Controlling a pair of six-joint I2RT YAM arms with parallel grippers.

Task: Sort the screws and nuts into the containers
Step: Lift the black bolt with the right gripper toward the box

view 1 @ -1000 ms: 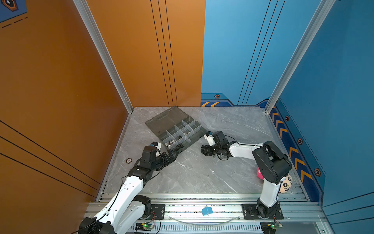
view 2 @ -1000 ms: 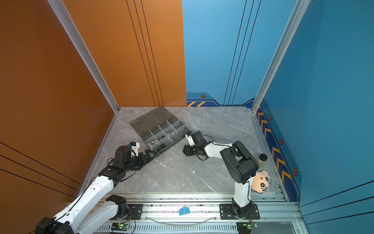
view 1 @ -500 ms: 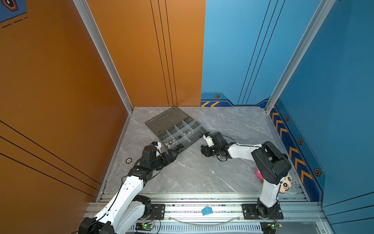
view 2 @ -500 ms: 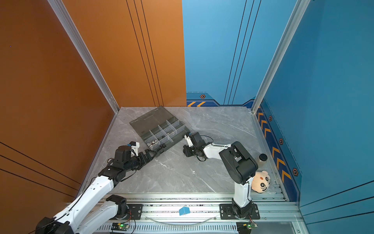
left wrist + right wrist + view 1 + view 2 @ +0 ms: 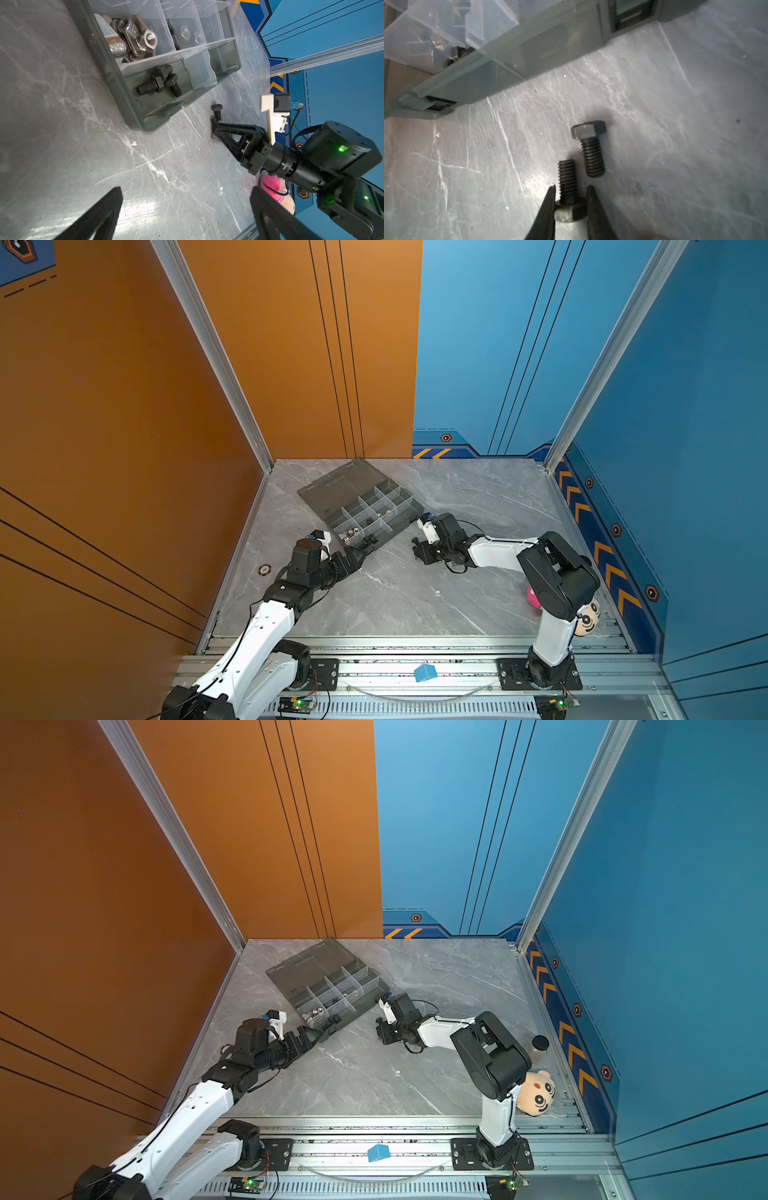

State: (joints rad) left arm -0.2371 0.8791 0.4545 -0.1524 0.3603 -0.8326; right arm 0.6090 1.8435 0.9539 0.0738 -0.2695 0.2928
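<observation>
The right gripper (image 5: 571,195) stands narrow, its jaws pinching the hex head of a black screw (image 5: 568,178) low on the table (image 5: 395,597), with the shank jutting free ahead. The hold is on the head alone, so on a lift the screw could swivel or slip out. A second screw (image 5: 591,153) lies just beside it, and a sideways drag could roll it off. Farther on, the organizer box (image 5: 542,52) has a raised wall, which a low carry could strike. Its corner compartment (image 5: 151,101) holds sorted screws (image 5: 158,83), next to silver nuts (image 5: 135,35) — an easy mix-up. The left gripper (image 5: 187,189) hangs wide open and empty near that corner. The table is grey, marbled, hard and smooth — small parts would skid. An orange wall (image 5: 124,406) and a blue wall (image 5: 478,344) close it in.
</observation>
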